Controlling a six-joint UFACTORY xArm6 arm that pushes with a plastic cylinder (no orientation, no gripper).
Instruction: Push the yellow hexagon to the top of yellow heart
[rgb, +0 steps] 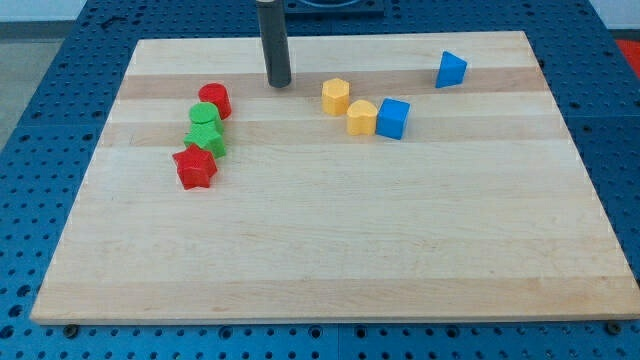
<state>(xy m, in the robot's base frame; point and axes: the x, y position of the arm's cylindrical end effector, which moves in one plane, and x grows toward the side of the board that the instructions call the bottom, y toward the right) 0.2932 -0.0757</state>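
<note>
wooden board (330, 250): my tip (278, 84) left of yellow hexagon (336, 97).

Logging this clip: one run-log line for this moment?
my tip: left of yellow hexagon, apart | yellow heart: lower right of hexagon, beside blue cube

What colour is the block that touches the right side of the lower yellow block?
Blue: the blue cube, seen in the camera view, the only one.
</note>
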